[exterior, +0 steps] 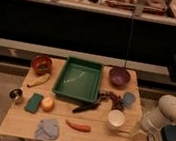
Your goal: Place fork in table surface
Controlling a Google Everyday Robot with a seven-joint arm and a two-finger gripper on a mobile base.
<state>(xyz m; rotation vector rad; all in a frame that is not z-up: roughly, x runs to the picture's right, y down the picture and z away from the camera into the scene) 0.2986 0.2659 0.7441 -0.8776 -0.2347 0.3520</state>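
Observation:
The light wooden table surface (pixel 95 137) carries many items. My gripper (pixel 139 137) hangs low over the table's front right corner, at the end of the white arm (pixel 169 113), just right of the white cup (pixel 116 119). A thin pale sliver (pixel 127 133) runs from the gripper toward the cup and may be the fork; I cannot tell whether it is held or touching the wood. A faint light streak also shows inside the green tray (pixel 62 87).
On the table are a red bowl (pixel 42 64), purple bowl (pixel 119 76), banana (pixel 38 80), small metal cup (pixel 16 95), green sponge (pixel 34 102), orange fruit (pixel 48 104), grey cloth (pixel 48 128), carrot-like piece (pixel 78 126), black elongated object (pixel 85 107) and blue-grey cup (pixel 128 99). A dark shelf wall stands behind.

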